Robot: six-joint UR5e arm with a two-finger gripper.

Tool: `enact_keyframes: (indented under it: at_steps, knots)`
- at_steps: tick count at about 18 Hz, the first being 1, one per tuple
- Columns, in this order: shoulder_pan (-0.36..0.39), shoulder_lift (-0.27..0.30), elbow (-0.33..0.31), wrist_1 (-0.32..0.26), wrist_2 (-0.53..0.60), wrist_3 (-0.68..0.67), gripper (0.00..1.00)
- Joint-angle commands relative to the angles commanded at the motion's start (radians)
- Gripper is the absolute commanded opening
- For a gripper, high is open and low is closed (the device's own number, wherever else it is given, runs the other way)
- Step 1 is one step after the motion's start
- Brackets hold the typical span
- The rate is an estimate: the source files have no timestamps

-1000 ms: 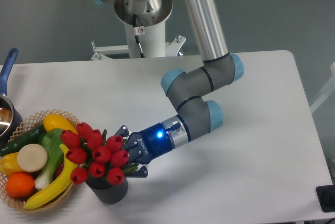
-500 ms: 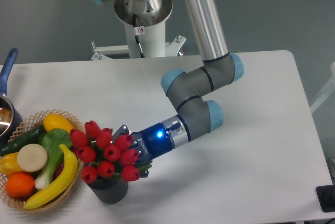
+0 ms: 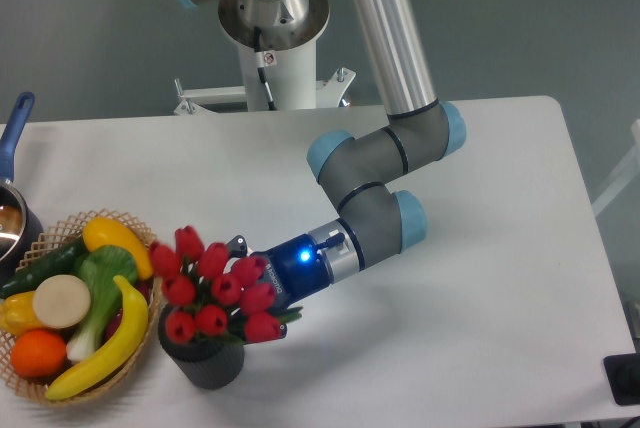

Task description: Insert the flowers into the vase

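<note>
The flowers stand in the vase on the tabletop. The end effector sits behind the blooms, its grip state impossible to tell

The picture is bright and even, with soft light from above. The white table looks pale and a little washed out, with no hard glare. Shadows are faint and soft: a small grey one lies under the arm's elbow, and a dim one sits beside the vase. A blue light glows on the wrist. The metal column shines in long streaks. Everything looks slightly soft, and the red flowers lose fine detail.
</note>
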Motion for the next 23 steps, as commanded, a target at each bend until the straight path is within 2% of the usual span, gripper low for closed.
enact_keyframes:
  at_steps: [7,8,10,14,18,23]
  knots:
    - [0.000,0.011,-0.002,0.000,0.002,-0.002,0.74]
    - [0.000,0.012,-0.002,0.000,0.002,-0.002,0.77]
    - [0.000,0.017,-0.002,-0.002,0.002,-0.002,0.93]
    - [0.000,0.020,-0.008,-0.002,0.003,0.000,1.00]
    - [0.002,0.035,-0.008,0.000,0.081,-0.002,1.00]
    - [0.014,0.057,-0.006,-0.002,0.116,-0.003,1.00]
